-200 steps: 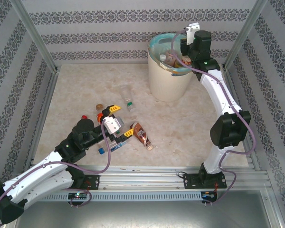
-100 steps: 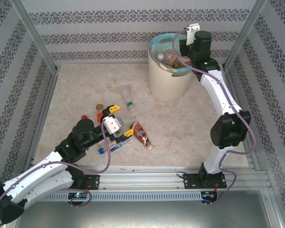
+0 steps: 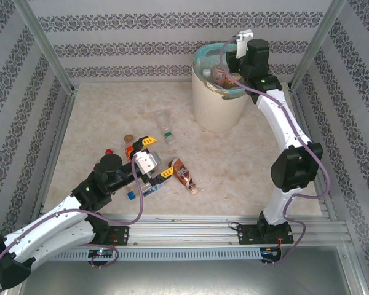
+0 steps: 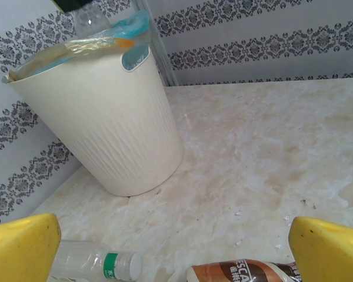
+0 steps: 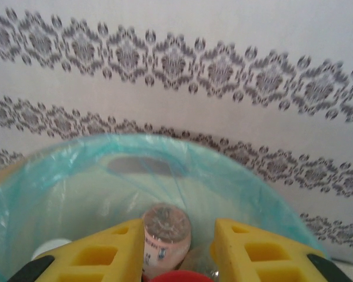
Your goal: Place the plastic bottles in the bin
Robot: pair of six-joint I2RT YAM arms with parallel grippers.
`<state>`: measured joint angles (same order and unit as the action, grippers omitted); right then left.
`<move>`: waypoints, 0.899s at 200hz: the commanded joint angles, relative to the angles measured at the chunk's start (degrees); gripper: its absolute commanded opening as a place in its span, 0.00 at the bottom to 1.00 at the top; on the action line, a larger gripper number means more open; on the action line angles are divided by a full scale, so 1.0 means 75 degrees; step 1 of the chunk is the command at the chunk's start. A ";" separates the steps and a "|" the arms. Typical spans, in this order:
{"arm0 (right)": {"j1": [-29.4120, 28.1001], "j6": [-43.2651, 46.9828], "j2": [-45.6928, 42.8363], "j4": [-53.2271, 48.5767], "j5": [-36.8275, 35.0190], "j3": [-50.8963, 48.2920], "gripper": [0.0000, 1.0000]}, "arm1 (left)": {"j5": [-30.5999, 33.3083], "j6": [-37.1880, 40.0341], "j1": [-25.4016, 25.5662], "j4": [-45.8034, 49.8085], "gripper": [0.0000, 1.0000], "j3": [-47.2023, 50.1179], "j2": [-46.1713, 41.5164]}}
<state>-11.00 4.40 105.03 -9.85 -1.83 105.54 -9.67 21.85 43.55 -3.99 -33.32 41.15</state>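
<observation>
As things lie now: R arm at the drop, L arm set for the next pick.
Right tool (image 5: 179, 249): jaws narrow, closed on a red-capped clear plastic bottle (image 5: 166, 234); grip judged from the bottle sitting betw. the yellow pads, clear of the bag.
Held bottle, axis: runs down across the fingers, base end pointing down, into the bag.
Bin: cream-white round bin (image 3: 216, 114) w/ blue-green bag liner, far right of the marble worktop (image 3: 98, 104), near the back wall; white cap (image 3: 207, 73) visible inside, contents otherwise unclear.
Key relation, R: held bottle hangs inside the rim line, over the mouth; prob. only a release needed, no more travel.
Left tool (image 4: 176, 252): fully open, holding nothing, well above the worktop, near left.
Key relation, L: brown-labelled plastic bottle (image 3: 183, 175) lies just ahead of the tool, toward its right pad; long axis approx. parallel to the line betw. the pads, so the wrist likely needs a turn to close across the body.
Other loose ones: clear plastic bottle (image 3: 166, 133) w/ green neck band, further toward the bin; blue-capped bottle (image 3: 131, 195) beside the L wrist; red-capped bottle (image 3: 109, 151) to its left.
Nearer arm: L for every loose bottle; R well apart from them.
</observation>
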 commanded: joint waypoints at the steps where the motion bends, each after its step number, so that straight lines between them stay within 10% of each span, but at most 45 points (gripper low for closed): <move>1: 0.0055 -0.0122 0.0279 -0.0084 0.0119 -0.0371 0.02 | 0.0080 -0.0042 0.0111 -0.0347 1.00 0.0052 -0.0096; 180: -0.0371 0.0046 0.0088 0.0806 0.0542 0.0669 0.00 | 0.0118 -0.0019 0.0135 -0.0452 1.00 0.0089 0.0022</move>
<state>-12.99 3.57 104.62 -5.65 2.07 107.81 -8.91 21.85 43.90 -4.19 -33.30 41.54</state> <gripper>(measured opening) 0.322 0.999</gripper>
